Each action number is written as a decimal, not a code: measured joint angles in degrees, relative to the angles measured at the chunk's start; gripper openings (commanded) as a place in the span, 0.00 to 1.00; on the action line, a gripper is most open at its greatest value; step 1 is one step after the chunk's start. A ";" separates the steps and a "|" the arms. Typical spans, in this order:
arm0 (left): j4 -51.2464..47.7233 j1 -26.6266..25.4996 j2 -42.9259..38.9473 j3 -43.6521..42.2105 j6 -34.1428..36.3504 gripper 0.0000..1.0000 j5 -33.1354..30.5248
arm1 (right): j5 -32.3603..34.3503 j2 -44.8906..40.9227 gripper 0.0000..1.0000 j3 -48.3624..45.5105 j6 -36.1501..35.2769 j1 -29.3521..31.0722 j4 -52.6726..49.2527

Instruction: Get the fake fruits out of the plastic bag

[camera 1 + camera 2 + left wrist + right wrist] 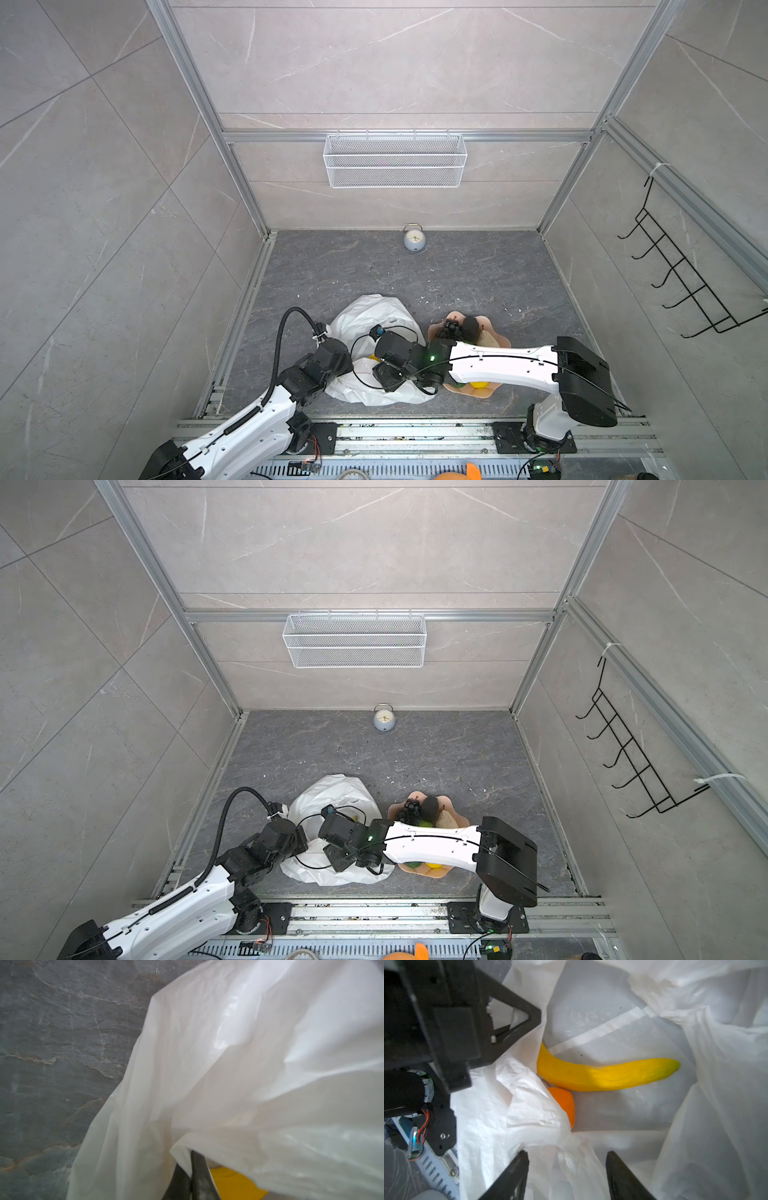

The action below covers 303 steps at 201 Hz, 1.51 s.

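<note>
- L gripper [190,1168]: jaws are pinched shut on an edge of the white plastic bag [376,309]. The edge is held up at the bag's mouth.
- R gripper [566,1154]: jaws are set wide, w/ nothing held betw. them. It is poised over the opened mouth, fingers pointed into the bag.
- The bag is seen crumpled on the grey table [478,274] near the front edge, just left of the pink bowl [503,341] in both top views.
- Inside the bag, a banana [602,1076] is laid on the bottom. An orange fruit [564,1103] is touching its side and is half covered by a fold.
- In the bowl, grapes [409,808], a beige lumpy fruit [446,820], a green fruit [412,865] and a yellow fruit [478,384] are seen, partly hidden by the R arm [498,365].
- A small clock [414,240] is stood well apart, by the back wall.
</note>
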 measured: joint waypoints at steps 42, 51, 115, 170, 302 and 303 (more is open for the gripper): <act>-0.28 0.00 0.44 0.11 -1.09 0.30 0.04 | 1.99 1.99 0.58 -0.92 -0.04 2.73 0.31; -1.73 0.00 0.50 0.70 -2.08 0.40 0.15 | 2.45 2.03 0.58 -1.68 -0.04 3.39 0.44; -18.14 0.00 -3.69 9.86 -10.54 0.74 5.55 | 6.99 2.05 0.60 -8.41 -0.24 5.20 5.27; -31.65 -0.66 -6.88 14.82 -16.35 0.78 10.12 | 10.14 2.03 0.60 -9.03 -0.26 6.12 11.30; -31.78 -5.99 -3.69 12.68 -27.04 0.85 10.45 | 14.23 4.04 0.60 -9.01 -2.86 7.98 16.61; -31.52 -5.99 -3.61 12.59 -27.04 0.85 10.45 | 14.21 4.04 0.60 -9.01 -2.84 8.02 16.68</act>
